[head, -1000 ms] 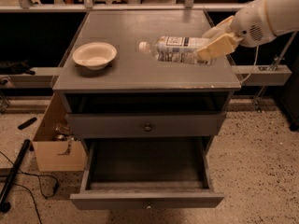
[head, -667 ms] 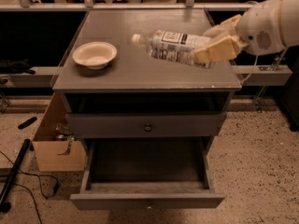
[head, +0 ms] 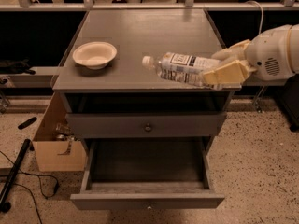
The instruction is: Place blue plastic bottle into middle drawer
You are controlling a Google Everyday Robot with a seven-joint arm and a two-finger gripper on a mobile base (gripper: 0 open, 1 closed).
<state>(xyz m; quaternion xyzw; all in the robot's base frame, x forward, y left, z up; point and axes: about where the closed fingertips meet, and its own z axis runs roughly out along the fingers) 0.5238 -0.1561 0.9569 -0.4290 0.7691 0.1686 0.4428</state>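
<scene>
The fingers (head: 229, 72) are clamped on the base end of the blue plastic bottle (head: 180, 66), one above and one below it. The gripper (head: 213, 67) sits over the front right corner of the table (head: 140, 27), and the white arm (head: 275, 55) reaches in level from the right. The bottle lies nearly flat along the front edge, its white cap pointing left and slightly raised. Below, the middle drawer (head: 147, 200) stands pulled out; the upper drawer (head: 147, 125) is closed. A cream bowl (head: 95, 54) rests near the left edge.

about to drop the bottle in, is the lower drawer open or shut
Open: the lower drawer is pulled out, inside showing. The gripper holds the bottle above the cabinet.
</scene>
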